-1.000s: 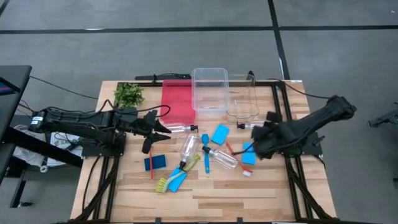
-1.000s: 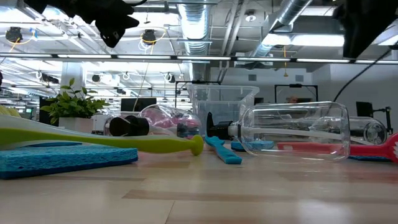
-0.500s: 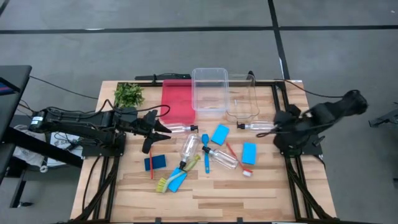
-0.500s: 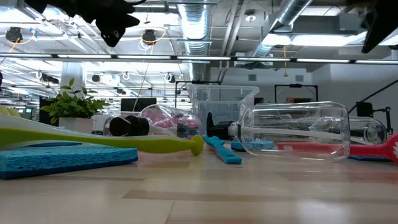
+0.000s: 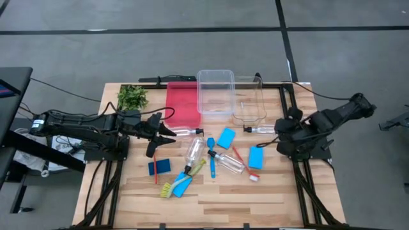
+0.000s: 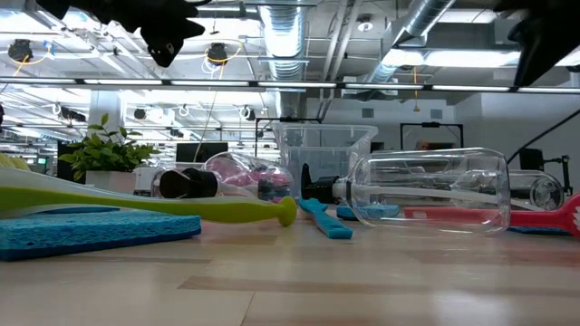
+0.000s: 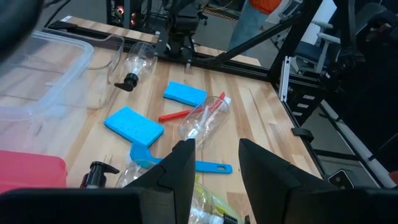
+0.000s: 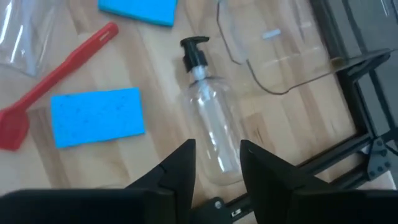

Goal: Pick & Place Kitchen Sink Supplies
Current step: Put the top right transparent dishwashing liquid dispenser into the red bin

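Several clear bottles with black pump caps, blue sponges and slim brushes lie scattered mid-table. My left gripper (image 5: pixel 167 133) (image 7: pixel 216 158) hangs open above the table, just left of one bottle (image 5: pixel 185 131); it touches nothing. My right gripper (image 5: pixel 279 131) (image 8: pixel 217 168) is open and hovers over the cap-less end of the rightmost bottle (image 5: pixel 262 129) (image 8: pixel 214 134), which lies on its side; the fingers stand on either side above it. A blue sponge (image 5: pixel 255 156) (image 8: pixel 96 116) and a red brush (image 5: pixel 241 158) (image 8: pixel 62 74) lie flat beside it.
A red tray (image 5: pixel 182 102), a clear bin (image 5: pixel 215 92) and a second clear bin (image 5: pixel 250 105) stand along the far side, with a leafy plant (image 5: pixel 132 97) at the far left. Bare wood (image 5: pixel 223 201) lies along the near edge.
My right gripper has pulled away from over the blue sponge toward the table's right and far side, then come back a little leftward to the rightmost bottle. No object has moved.
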You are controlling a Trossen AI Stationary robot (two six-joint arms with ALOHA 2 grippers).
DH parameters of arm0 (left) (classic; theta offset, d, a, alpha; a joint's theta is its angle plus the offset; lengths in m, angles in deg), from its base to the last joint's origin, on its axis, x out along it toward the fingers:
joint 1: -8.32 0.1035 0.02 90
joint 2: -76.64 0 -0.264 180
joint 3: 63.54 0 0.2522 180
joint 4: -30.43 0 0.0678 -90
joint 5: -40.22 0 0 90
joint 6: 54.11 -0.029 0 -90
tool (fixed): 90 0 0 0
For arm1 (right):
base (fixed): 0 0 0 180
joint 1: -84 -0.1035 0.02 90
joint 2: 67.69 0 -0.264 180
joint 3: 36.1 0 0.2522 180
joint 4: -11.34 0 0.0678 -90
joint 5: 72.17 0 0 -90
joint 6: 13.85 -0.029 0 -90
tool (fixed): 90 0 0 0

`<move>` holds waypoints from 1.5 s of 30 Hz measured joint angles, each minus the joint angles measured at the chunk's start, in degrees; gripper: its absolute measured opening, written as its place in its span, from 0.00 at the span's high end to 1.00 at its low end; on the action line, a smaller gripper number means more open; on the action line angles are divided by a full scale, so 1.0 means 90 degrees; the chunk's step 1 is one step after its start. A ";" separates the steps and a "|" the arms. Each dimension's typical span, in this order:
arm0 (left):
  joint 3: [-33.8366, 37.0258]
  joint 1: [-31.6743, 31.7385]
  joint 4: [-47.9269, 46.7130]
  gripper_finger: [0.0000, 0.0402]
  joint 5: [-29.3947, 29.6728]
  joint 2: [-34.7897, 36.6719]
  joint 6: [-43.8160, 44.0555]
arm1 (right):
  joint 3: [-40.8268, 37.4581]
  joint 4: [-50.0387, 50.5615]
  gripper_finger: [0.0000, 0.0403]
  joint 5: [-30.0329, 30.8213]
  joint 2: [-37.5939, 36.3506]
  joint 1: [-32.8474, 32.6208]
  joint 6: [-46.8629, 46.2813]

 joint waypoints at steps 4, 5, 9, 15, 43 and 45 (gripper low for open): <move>0.0000 0.0000 0.0021 0.69 -0.0002 0.0000 0.0000 | 0.0000 -0.0228 0.70 0.0196 0.0004 0.0007 -0.0288; 0.0000 -0.0002 0.0029 0.69 0.0000 0.0000 0.0000 | 0.0000 -0.0262 0.69 0.0199 0.0036 0.0025 -0.0291; 0.0000 -0.0002 0.0047 0.69 -0.0002 0.0000 0.0000 | 0.0000 -0.0264 0.63 0.0207 0.0127 0.0270 -0.0306; 0.0000 -0.0002 0.0078 0.69 -0.0002 0.0000 0.0000 | -0.0001 -0.0298 0.49 0.0180 0.0327 0.0839 -0.0072; 0.0000 0.0000 0.0083 0.69 -0.0002 0.0000 0.0000 | -0.1469 -0.1784 0.58 -0.0584 0.0850 0.1965 0.1256; 0.0000 -0.0001 0.0083 0.69 -0.0002 0.0000 0.0000 | -0.1469 -0.1777 0.57 -0.0641 0.0932 0.1965 0.1265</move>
